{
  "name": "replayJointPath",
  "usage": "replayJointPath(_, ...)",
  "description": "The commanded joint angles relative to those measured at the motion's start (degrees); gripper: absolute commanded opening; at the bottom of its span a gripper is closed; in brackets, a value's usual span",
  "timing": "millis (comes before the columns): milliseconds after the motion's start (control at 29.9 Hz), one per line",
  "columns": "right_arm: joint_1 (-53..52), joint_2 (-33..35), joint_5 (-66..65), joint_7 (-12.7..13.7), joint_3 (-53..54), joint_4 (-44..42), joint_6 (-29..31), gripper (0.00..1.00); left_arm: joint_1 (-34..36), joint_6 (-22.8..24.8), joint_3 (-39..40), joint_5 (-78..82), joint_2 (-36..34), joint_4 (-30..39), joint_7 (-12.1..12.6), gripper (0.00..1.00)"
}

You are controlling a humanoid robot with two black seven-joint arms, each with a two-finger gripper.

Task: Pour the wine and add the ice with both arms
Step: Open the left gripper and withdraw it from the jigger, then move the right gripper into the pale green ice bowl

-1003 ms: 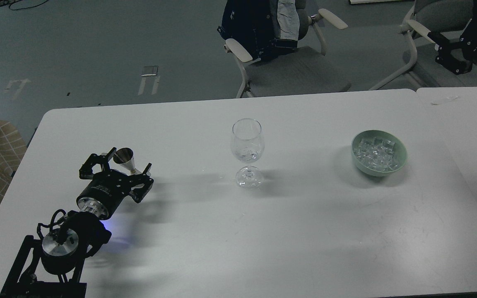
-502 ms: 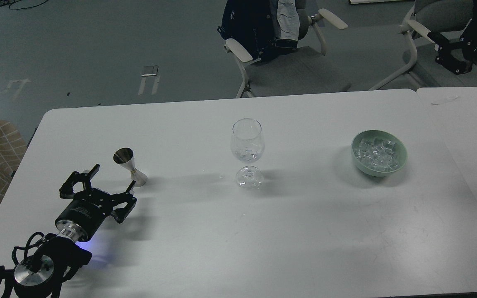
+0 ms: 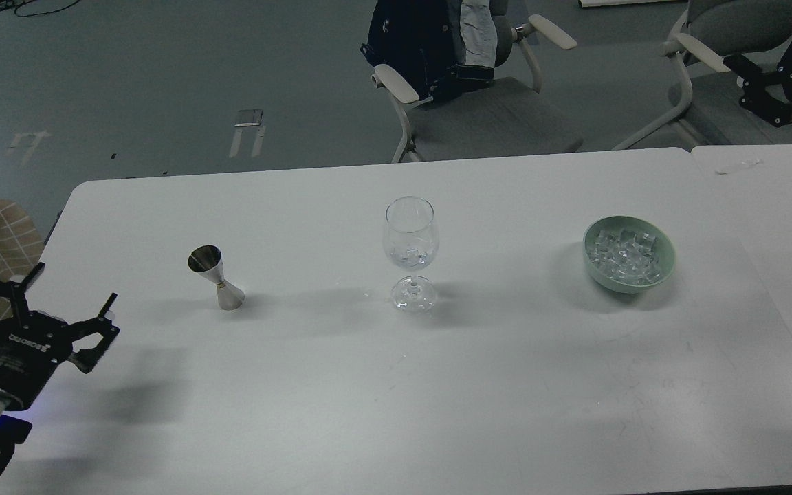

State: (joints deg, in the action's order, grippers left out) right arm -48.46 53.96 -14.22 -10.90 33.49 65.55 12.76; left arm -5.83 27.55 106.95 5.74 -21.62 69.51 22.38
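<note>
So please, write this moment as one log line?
left gripper: open, empty, apart from steel cone jigger | jigger: upright | clear stemmed wine glass: upright | green bowl: ice cubes

You are facing: grey floor (image 3: 128, 69); two grey chairs (image 3: 485, 110), one carrying a dark jacket (image 3: 430, 48); white table (image 3: 396, 385).

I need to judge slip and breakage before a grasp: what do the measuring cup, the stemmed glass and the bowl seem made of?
Measuring cup: polished metal, probably steel, with mirror-like reflections. Stemmed glass: clear, likely thin glass, see-through. Bowl: pale green, smooth, opaque; ceramic or plastic.
</note>
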Motion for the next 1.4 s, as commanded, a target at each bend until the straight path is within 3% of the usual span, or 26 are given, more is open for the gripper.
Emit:
replayJointPath(0, -0.1, 1.2, -4.8, -0.1, 0.1, 2.0, -0.1, 1.00, 6.1, 0.4, -0.2, 3.0, -4.7, -2.0, -3.1, 0.98)
replayJointPath(67, -0.1, 3.1, -8.4, -0.1, 0.1, 4.2, -0.4, 1.00, 9.5, 0.4, -0.3, 8.2, -6.5, -2.2, -4.9, 0.98)
replayJointPath(167, 0.0, 5.8, -16.4, -0.1, -0.1, 8.2, -2.7, 1.00, 14.8, 0.4, -0.9, 22.0, -6.2, -2.0, -9.8, 0.98)
replayJointPath(301, 2.0, 8.8, -27.9, -0.2, -0.3, 12.9, -6.6, 1.00, 22.0, 0.4, -5.0, 34.7, -3.6, -1.4, -13.2, 0.98)
replayJointPath(468, 4.0, 12.4, -45.5, -0.5, -0.3, 16.3, -7.1, 1.00, 27.6, 0.1, -8.5, 35.8, -1.9, -1.4, -13.2, 0.98)
replayJointPath(602, 6.5, 12.0, -66.2, -1.6, -0.4, 15.6, -9.4, 1.00, 28.3, -1.2, -9.6, 36.0, -0.6, -1.4, -13.2, 0.98)
replayJointPath(702, 9.7, 11.3, -74.4, -1.5, -0.4, 15.4, -11.1, 1.00, 28.2, -1.1, -9.6, 36.1, 0.2, -1.3, -13.2, 0.98)
replayJointPath(936, 13.1, 5.7, -78.9, -1.5, -0.5, 11.0, -10.5, 1.00, 27.9, -1.1, -9.6, 36.2, 1.5, -1.3, -13.3, 0.98)
replayJointPath(1170, 11.2, 4.3, -84.0, -1.5, -3.6, 10.2, -0.6, 1.00, 28.0, -1.0, -10.1, 36.2, 3.4, -1.2, -13.3, 0.98)
replayJointPath(1371, 8.9, 3.3, -85.2, -1.7, -8.1, 10.1, 3.1, 1.00, 28.0, -0.7, -10.2, 36.2, 4.3, -1.0, -13.7, 0.98)
